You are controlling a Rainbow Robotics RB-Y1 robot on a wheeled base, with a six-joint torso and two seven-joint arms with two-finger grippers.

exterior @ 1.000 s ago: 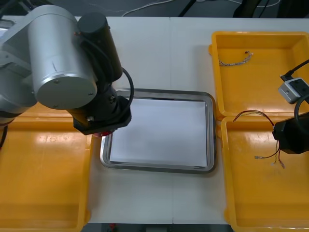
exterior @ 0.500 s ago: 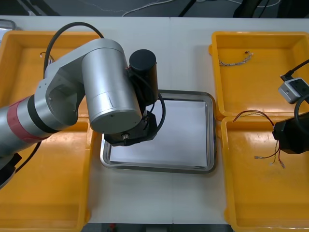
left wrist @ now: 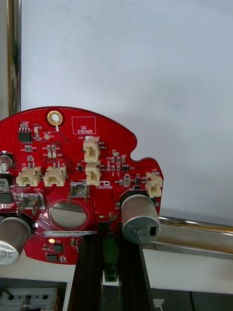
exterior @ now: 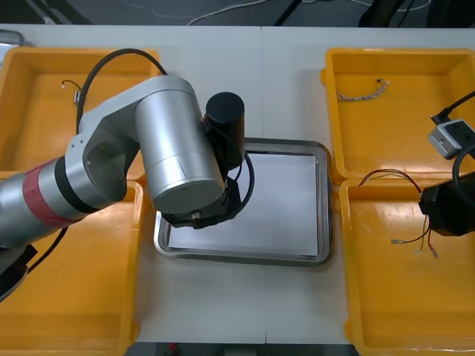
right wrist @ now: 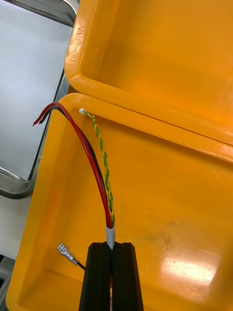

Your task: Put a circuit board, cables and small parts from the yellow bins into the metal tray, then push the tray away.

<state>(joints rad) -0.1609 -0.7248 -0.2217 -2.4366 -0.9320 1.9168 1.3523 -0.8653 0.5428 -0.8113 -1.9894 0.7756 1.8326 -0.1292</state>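
A round red circuit board (left wrist: 73,184) is held at its edge by my left gripper (left wrist: 110,272), which is shut on it. The board hangs over the white inside of the metal tray (left wrist: 204,235), near the tray's left rim. In the front view my left arm (exterior: 178,163) covers the left part of the tray (exterior: 323,200) and hides the board. My right gripper (right wrist: 110,274) is shut on the sleeve of a red and yellow cable (right wrist: 94,160) above the near right yellow bin (right wrist: 170,204). That cable (exterior: 387,176) trails leftward from the right arm (exterior: 445,210).
Two yellow bins flank the tray on each side. The far right bin (exterior: 401,126) holds a twisted cable (exterior: 362,92). A thin wire (exterior: 70,85) lies in the far left bin (exterior: 30,111). A metal terminal (right wrist: 65,252) lies beside my right fingers.
My left arm has swung right from the left bins to above the tray's left part, then settled a little. The right arm has not moved.
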